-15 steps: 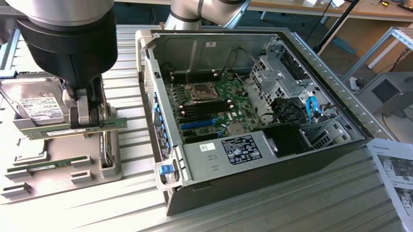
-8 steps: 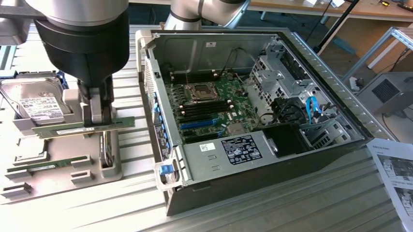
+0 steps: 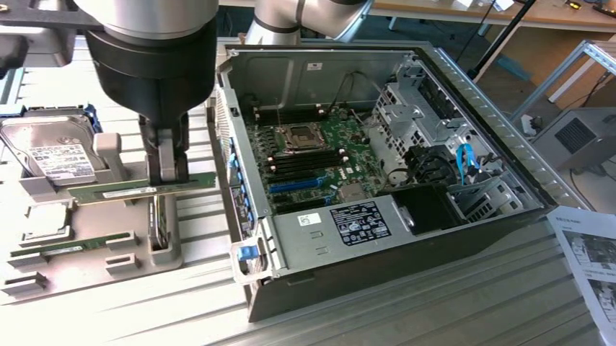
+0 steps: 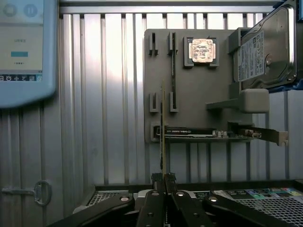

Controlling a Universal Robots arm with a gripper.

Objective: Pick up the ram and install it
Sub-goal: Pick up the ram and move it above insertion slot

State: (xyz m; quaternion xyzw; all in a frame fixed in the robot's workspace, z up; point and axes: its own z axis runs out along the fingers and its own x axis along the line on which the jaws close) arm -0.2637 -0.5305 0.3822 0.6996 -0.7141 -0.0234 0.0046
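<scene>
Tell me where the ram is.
The ram is clamped in the gripper, over the grey tray, on the exterior view's left of the computer case.

Slatted table (image 3: 144, 310), grey tray (image 3: 97, 241), computer case (image 3: 337, 292)

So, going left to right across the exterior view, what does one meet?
Silver hard drive → thin green ram stick → open grey metal computer case → printed white paper sheet.
</scene>
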